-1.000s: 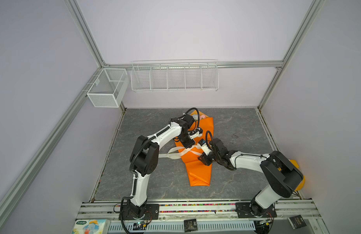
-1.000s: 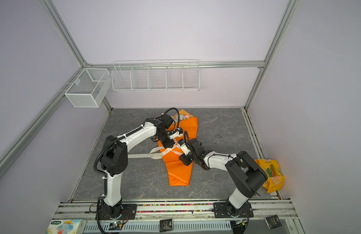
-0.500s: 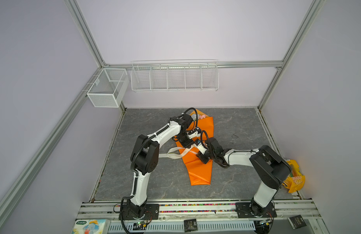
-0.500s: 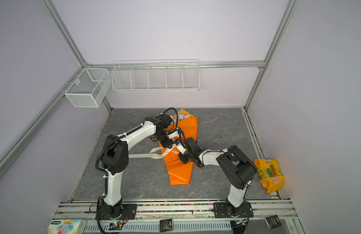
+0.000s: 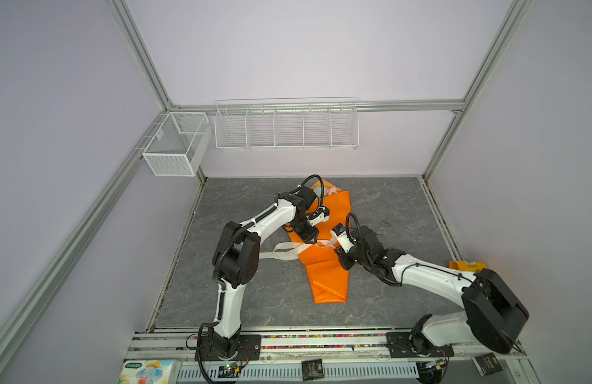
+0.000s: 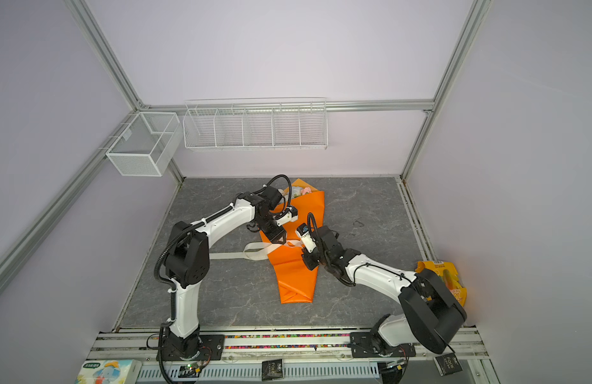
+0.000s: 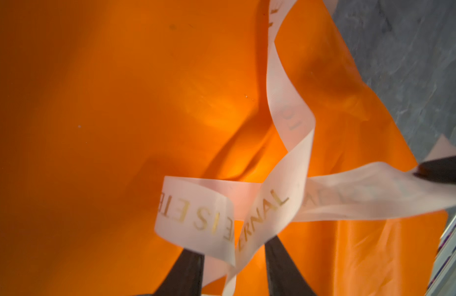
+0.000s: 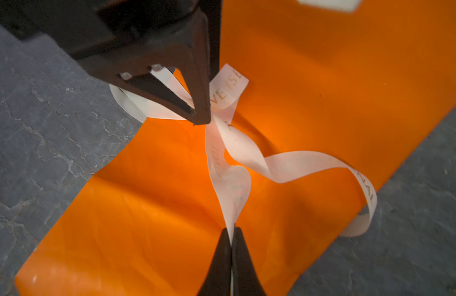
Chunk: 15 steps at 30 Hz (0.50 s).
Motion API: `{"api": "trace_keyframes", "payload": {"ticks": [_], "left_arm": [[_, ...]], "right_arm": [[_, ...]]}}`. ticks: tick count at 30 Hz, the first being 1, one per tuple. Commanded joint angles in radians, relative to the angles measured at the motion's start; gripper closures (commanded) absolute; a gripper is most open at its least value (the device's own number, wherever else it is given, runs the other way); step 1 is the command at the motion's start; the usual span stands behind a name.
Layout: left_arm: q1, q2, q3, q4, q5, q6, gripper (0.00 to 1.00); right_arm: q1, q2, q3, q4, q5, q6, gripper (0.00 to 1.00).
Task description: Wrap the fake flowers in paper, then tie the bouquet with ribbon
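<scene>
- The bouquet of fake flowers (image 5: 330,190) lies in the middle of the grey surface (image 5: 241,206), rolled inside an orange wrapping sheet (image 5: 326,276). Only a few pink and pale heads show at the sheet's far, open end. The narrow folded end points near.
- A cream ribbon (image 8: 285,166) with gold lettering crosses the sheet about halfway along and is twisted over itself on top of the orange. In both top views its loose tail runs off to the left onto the surface.
- The left pincer (image 7: 233,269) hangs over the left part of the sheet with its fingers apart, and a band of the ribbon passes between them.
- The right pincer (image 8: 232,246) reaches in from the right with its fingers pressed together on a strand of the ribbon. That strand runs from there to the twist, which sits just at the left pincer's tip.
- A yellow packet (image 6: 444,279) lies at the right edge of the surface, behind the right arm.
</scene>
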Motion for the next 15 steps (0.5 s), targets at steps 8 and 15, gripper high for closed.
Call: {"api": "trace_keyframes", "payload": {"ticks": [8, 15], "left_arm": [[0.074, -0.328, -0.349, 0.249, 0.075, -0.343, 0.01], [0.335, -0.550, -0.722, 0.471, -0.026, -0.834, 0.01]], "right_arm": [[-0.006, -0.202, -0.050, -0.285, 0.148, 0.209, 0.93], [-0.007, -0.217, 0.004, -0.314, 0.157, 0.185, 0.93]]}}
